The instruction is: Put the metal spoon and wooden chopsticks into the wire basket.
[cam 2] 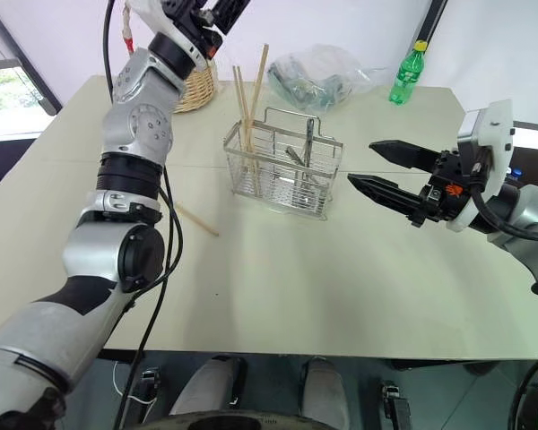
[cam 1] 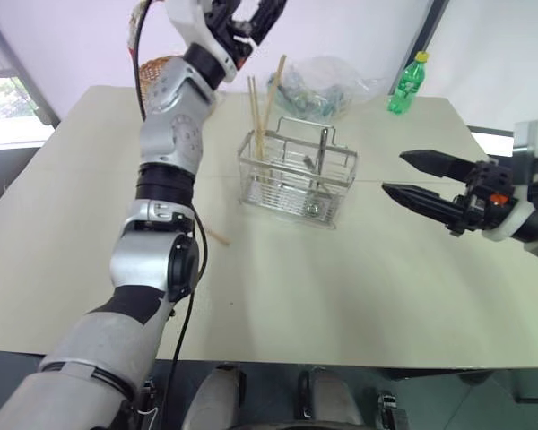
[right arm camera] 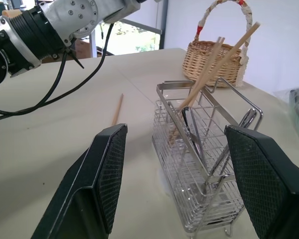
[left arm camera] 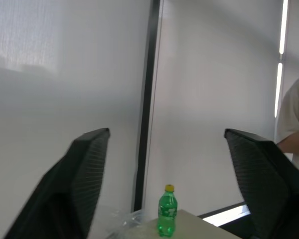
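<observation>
Our left claw (cam 1: 251, 22) hangs open above the wire basket (cam 1: 296, 175), where chopsticks (cam 1: 262, 107) and spoon (cam 1: 318, 166) stand. One chopstick (cam 2: 195, 219) lies on the worktop (cam 1: 341, 287) at eight o'clock. Right claw (cam 1: 430, 190) waits open at three o'clock.

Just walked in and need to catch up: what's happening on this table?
A humanoid robot is loading cutlery into a silver wire-mesh basket. Several pale wooden chopsticks already stand in one compartment, and a small metal spoon sits inside too. One more chopstick lies on the beige table. The left pincer is raised above the basket, open and empty; the right pincer waits open beside it.
</observation>
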Robot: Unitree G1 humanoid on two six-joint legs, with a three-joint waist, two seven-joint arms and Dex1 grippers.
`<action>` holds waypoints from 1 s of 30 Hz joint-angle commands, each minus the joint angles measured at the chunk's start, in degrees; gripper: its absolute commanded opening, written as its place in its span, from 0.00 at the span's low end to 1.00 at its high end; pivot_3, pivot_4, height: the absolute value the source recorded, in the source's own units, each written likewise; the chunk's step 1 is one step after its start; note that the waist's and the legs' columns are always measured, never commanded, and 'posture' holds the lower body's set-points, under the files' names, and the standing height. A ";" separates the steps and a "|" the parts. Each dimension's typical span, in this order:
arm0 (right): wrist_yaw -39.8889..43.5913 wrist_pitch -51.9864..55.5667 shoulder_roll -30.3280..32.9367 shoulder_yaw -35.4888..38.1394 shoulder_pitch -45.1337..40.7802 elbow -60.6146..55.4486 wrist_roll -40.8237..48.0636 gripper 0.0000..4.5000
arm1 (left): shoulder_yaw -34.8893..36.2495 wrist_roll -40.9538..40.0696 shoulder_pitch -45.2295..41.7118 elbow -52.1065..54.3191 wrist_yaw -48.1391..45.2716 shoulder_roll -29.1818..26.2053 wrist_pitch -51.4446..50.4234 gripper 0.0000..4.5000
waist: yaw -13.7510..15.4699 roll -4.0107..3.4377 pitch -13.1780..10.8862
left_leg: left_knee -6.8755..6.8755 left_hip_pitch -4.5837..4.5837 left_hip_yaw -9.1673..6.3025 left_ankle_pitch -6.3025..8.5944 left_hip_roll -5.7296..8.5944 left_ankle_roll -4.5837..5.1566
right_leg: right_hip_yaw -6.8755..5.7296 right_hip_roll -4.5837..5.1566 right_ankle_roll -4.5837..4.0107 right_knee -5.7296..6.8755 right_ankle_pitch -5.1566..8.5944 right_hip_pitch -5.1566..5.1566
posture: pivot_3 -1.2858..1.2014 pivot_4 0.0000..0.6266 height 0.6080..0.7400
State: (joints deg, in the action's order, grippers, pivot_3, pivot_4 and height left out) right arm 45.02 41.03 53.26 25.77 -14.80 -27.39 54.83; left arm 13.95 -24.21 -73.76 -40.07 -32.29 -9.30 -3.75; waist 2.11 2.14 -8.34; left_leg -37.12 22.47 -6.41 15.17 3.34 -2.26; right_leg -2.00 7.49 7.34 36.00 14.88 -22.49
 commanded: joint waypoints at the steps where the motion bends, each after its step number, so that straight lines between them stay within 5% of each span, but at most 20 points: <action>1: -0.09 -0.92 0.22 0.54 -1.78 -0.34 0.27 0.71 | 0.96 -0.68 -0.71 5.70 2.97 -2.28 -3.59 0.99 | -0.05 0.00 0.00 | 0.00 0.00 0.00 0.00 0.00 0.00 | 0.00 -0.01 0.00 0.00 0.00 0.00 | 0.52 0.24 0.40; 4: 0.14 -1.22 0.00 -0.43 -2.76 0.22 -0.11 0.71 | 0.99 0.23 -1.01 8.88 8.51 -4.58 -9.78 0.99 | -0.11 -0.01 0.00 | 0.01 -0.01 -0.01 0.00 -0.03 0.00 | 0.01 -0.06 0.00 0.00 0.00 -0.01 | 0.52 0.24 0.40; 11: 3.60 -2.79 0.42 -3.85 -2.68 0.26 -2.76 0.71 | 11.63 1.21 -1.58 10.47 45.44 -10.58 -44.06 0.99 | -0.60 -0.02 0.00 | 0.02 -0.09 -0.13 0.00 -0.05 0.00 | 0.03 -0.15 0.11 0.05 0.07 0.04 | 0.52 0.24 0.40; 16: 5.03 -3.47 -0.76 -6.58 -0.99 -1.76 -3.53 0.71 | 19.28 1.50 4.91 16.67 58.51 -8.35 -61.98 0.99 | -1.03 0.03 0.03 | 0.00 -0.08 -0.19 -0.01 -0.02 -0.02 | 0.02 -0.16 0.15 0.12 0.09 0.07 | 0.52 0.24 0.40; 22: 4.30 -3.62 -3.07 -8.92 -1.09 -3.10 -3.58 0.71 | 22.16 4.21 9.45 14.93 64.43 -4.51 -65.07 0.99 | -1.20 0.09 0.00 | -0.03 -0.05 -0.21 -0.06 0.01 -0.14 | 0.03 -0.11 0.14 0.12 0.09 0.04 | 0.52 0.24 0.40; 30: 3.42 -2.93 -4.33 -9.03 0.54 -5.22 -2.87 0.71 | 20.59 8.28 9.28 3.08 66.50 -3.59 -55.64 0.99 | -1.19 0.08 0.02 | -0.01 -0.05 -0.18 -0.05 0.01 -0.16 | 0.03 -0.08 0.14 0.11 0.09 0.04 | 0.52 0.24 0.40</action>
State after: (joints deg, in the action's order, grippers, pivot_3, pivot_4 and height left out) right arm 48.69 38.46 48.86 15.80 -14.29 -30.61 50.94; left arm 35.26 -16.72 -63.27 -36.60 33.57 -12.42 -61.77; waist 0.91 2.22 -8.32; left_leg -37.13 22.42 -6.57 15.12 3.36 -2.42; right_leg -1.97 7.42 7.48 36.11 14.97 -22.46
